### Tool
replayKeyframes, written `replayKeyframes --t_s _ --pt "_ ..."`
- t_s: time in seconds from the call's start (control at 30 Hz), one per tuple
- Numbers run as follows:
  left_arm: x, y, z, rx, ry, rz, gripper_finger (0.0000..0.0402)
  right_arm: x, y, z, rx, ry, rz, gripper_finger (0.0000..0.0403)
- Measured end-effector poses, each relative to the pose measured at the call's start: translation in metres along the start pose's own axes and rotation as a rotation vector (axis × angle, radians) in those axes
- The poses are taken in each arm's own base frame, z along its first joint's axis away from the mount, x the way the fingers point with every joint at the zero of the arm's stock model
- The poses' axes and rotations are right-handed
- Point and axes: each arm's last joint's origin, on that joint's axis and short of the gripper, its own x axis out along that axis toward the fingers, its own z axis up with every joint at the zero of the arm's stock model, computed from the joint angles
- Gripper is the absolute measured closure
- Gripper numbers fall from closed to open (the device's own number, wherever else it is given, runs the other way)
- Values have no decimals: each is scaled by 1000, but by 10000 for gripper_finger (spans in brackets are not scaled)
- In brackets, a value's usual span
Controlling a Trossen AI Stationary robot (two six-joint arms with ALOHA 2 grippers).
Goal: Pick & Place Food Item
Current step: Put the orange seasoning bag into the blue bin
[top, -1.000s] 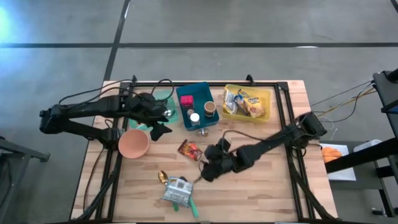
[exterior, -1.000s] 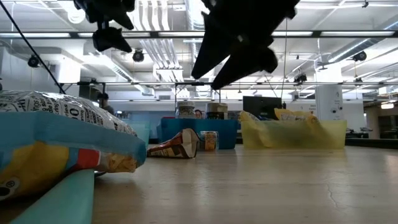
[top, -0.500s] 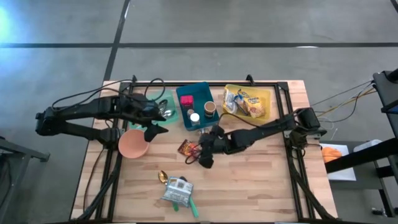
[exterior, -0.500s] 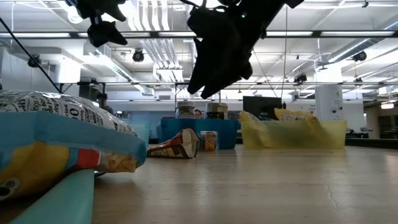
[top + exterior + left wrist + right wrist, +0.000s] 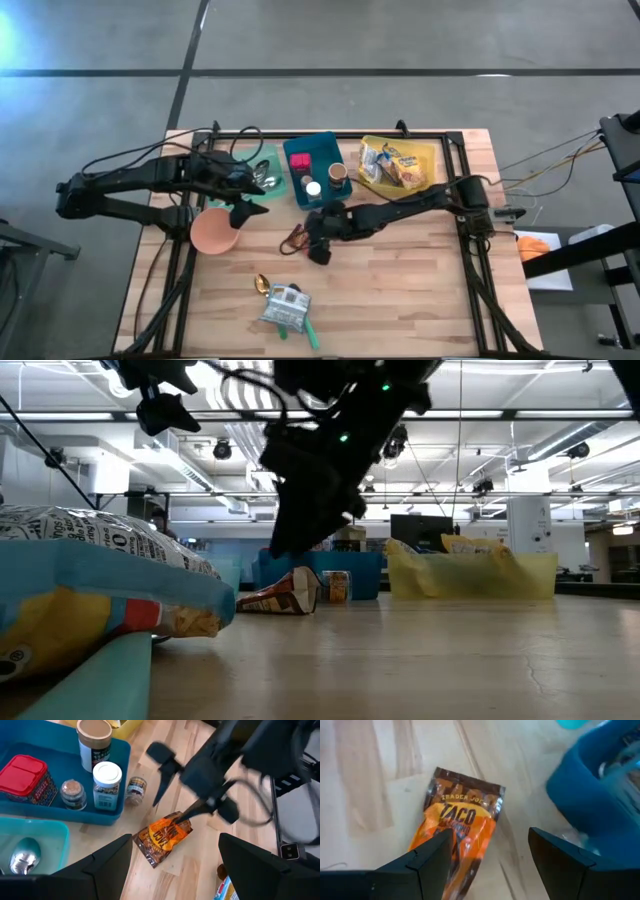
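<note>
Right gripper (image 5: 316, 243) hovering with spread fingers over the taco seasoning packet (image 5: 297, 238).

We are seeing the packet lying flat on the bench (image 5: 420, 290) near its middle, just in front of the blue bin (image 5: 312, 168); nothing is gripping it. We are seeing the left gripper (image 5: 243, 207) hanging released and empty above the pink bowl (image 5: 213, 231), toward the bench's left edge.
</note>
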Motion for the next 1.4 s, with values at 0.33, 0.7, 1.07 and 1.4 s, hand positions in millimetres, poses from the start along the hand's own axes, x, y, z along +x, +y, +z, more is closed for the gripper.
replayKeyframes --t_s 0.33,0.7,1.07,1.4 --pt "-9 0 -4 1 -7 -2 98 24 12 10 -63 94 16 145" --pt "-11 2 -12 -3 16 4 98 32 15 0 -13 169 47 145" --pt "-9 3 -14 -7 25 7 98 35 13 -8 86 211 14 145" --pt "-9 3 -14 -8 24 7 98 35 13 -9 154 221 5 211"
